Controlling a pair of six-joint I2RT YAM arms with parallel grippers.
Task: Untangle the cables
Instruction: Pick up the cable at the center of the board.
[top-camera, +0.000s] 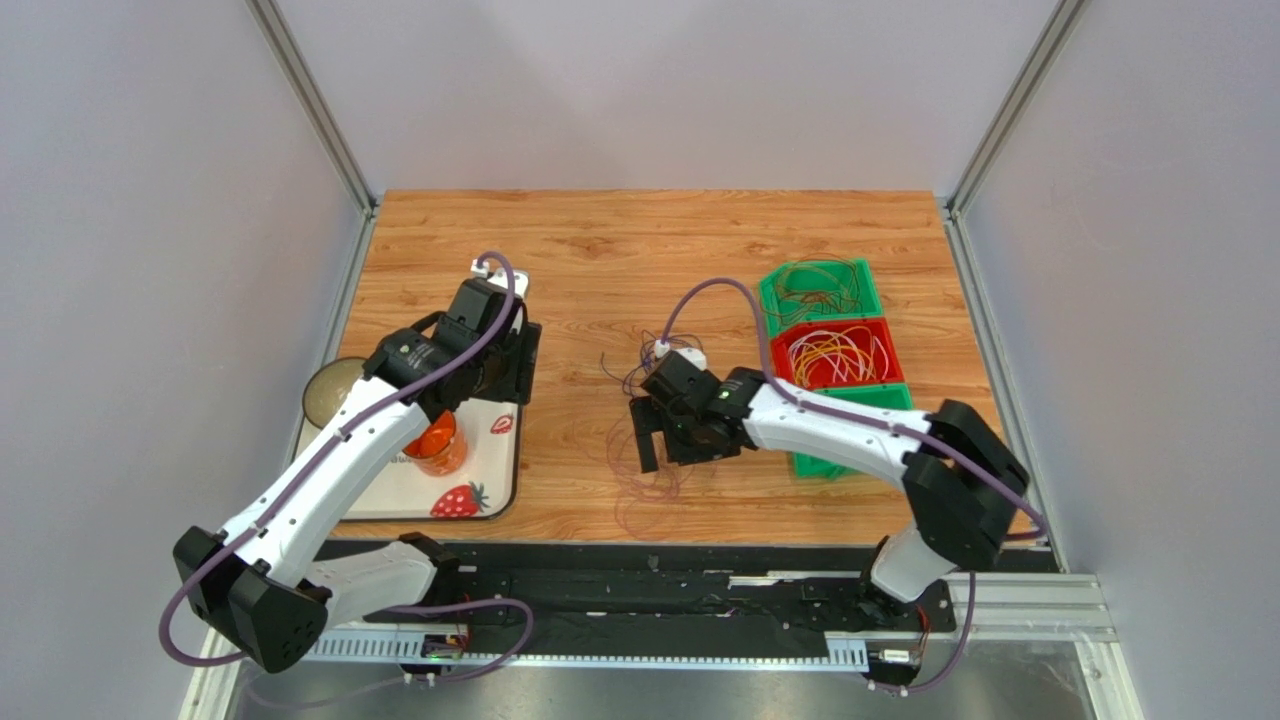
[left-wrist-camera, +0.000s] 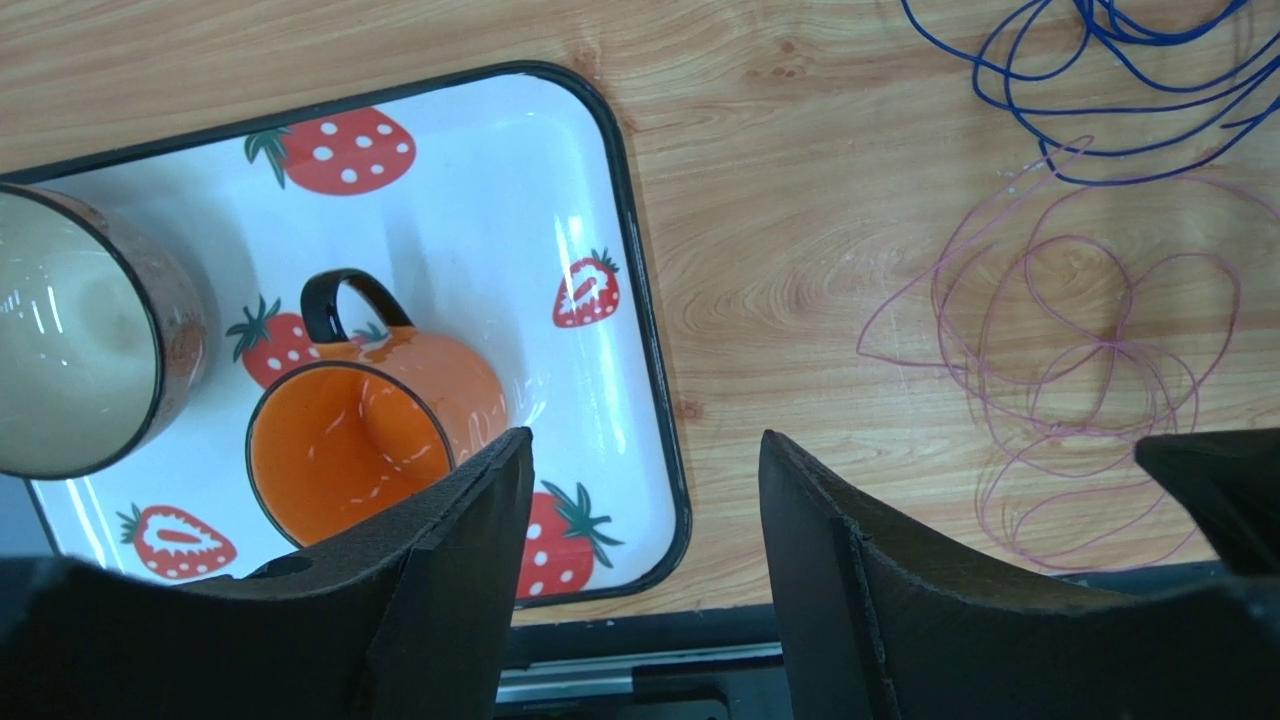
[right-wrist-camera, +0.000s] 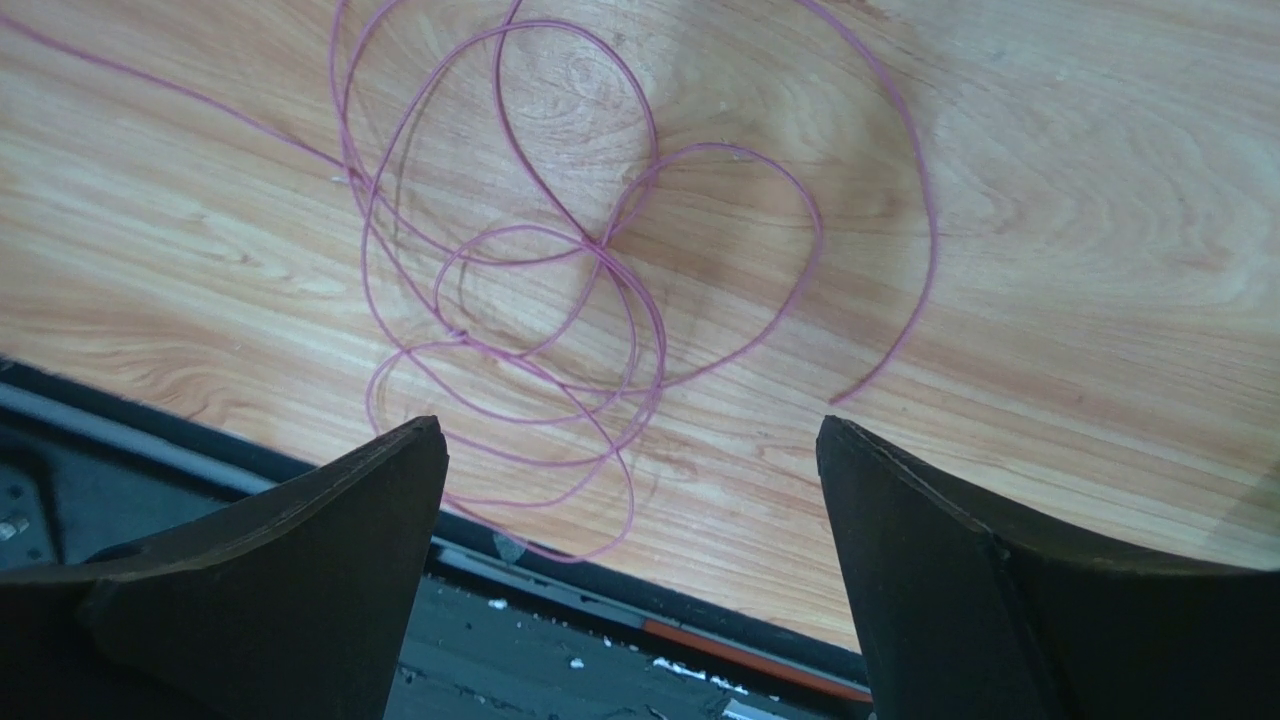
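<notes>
A loose coil of purple cables (right-wrist-camera: 601, 270) lies on the wooden table close to its front edge, also seen in the left wrist view (left-wrist-camera: 1082, 345) with dark blue cables (left-wrist-camera: 1112, 75) just beyond. My right gripper (right-wrist-camera: 631, 428) hangs above the purple coil (top-camera: 643, 488), open, nothing between its fingers. In the top view the right gripper (top-camera: 657, 435) is at mid-table. More cables fill the red bin (top-camera: 837, 356) and the green bin (top-camera: 819, 293). My left gripper (left-wrist-camera: 646, 450) is open and empty, over the right edge of the tray (top-camera: 511, 353).
A white strawberry-print tray (left-wrist-camera: 601, 180) at the left holds an orange mug (left-wrist-camera: 361, 435) and a brown cup (left-wrist-camera: 75, 360). Green and red bins sit at the right. A black rail (top-camera: 676, 578) runs along the table's front edge.
</notes>
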